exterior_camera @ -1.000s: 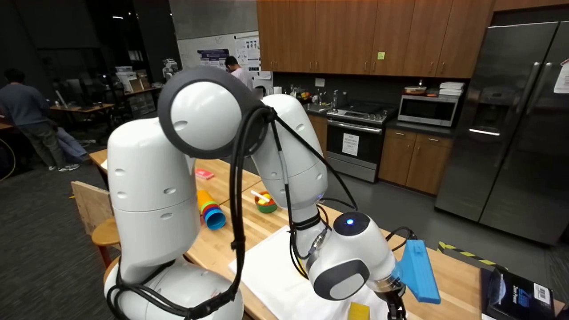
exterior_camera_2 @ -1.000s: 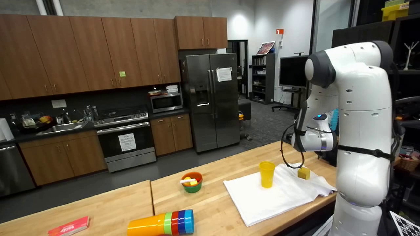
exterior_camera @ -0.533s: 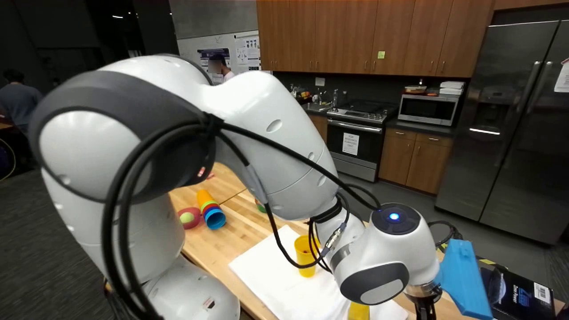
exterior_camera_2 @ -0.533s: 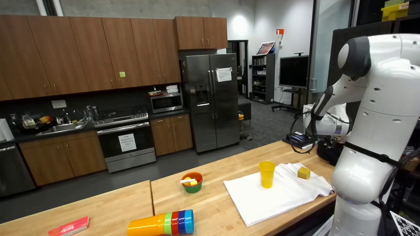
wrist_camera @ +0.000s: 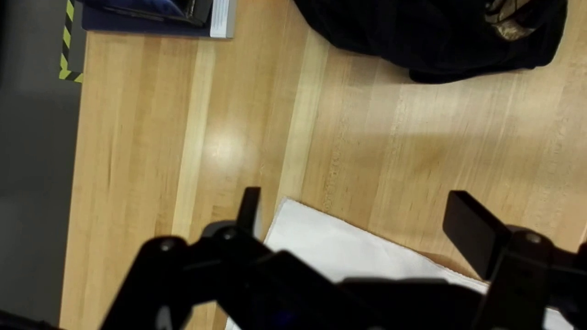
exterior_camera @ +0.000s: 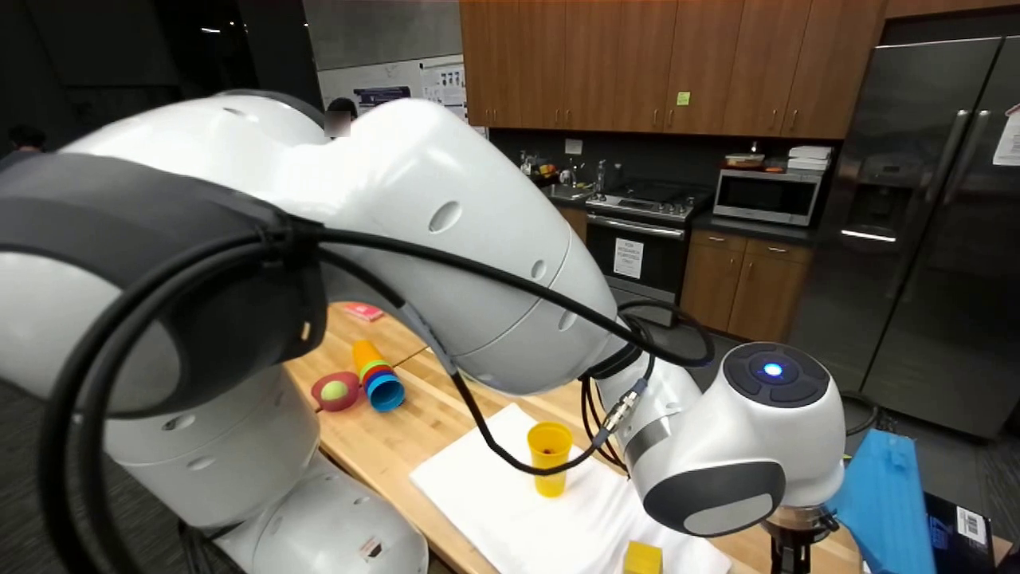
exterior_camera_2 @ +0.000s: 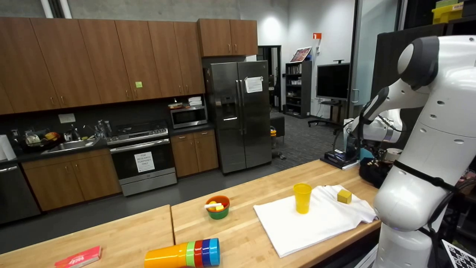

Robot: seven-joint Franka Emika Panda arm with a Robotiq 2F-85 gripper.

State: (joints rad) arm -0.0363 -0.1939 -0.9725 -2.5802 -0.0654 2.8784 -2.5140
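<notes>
Your gripper [wrist_camera: 357, 211] is released, over a corner of the white cloth [wrist_camera: 348, 250]

Clock bearings take the top of each view as 12. In the wrist view you have both jaws wide apart; the corner of the white cloth and part of the wooden table [wrist_camera: 137, 146] show between them. From the gripper, the white cloth extends toward 6 o'clock, partly hidden by the gripper itself. A black bundle [wrist_camera: 426, 41] lies on the wooden table at 1 o'clock from the gripper, and a dark box [wrist_camera: 156, 9] between 10 and 11.

In both exterior views, a yellow block [exterior_camera_2: 344, 196] rests on the white cloth, apart from the gripper. At 9 o'clock from the block in an exterior view, a yellow cup [exterior_camera_2: 302, 199] stands upright on the same cloth. Farther toward 9, off the cloth, you find an orange-and-green bowl [exterior_camera_2: 218, 214] with a white stick [exterior_camera_2: 212, 205] over its rim. At 7 o'clock from that bowl, a nest of coloured cups [exterior_camera_2: 182, 255] lies sideways, mouth to 3 o'clock; a pink packet [exterior_camera_2: 79, 257] lies at 9 o'clock from the nest. An exterior view also shows you a red bowl [exterior_camera: 353, 389] holding a yellow-green ball [exterior_camera: 335, 391], just beside the nest.
</notes>
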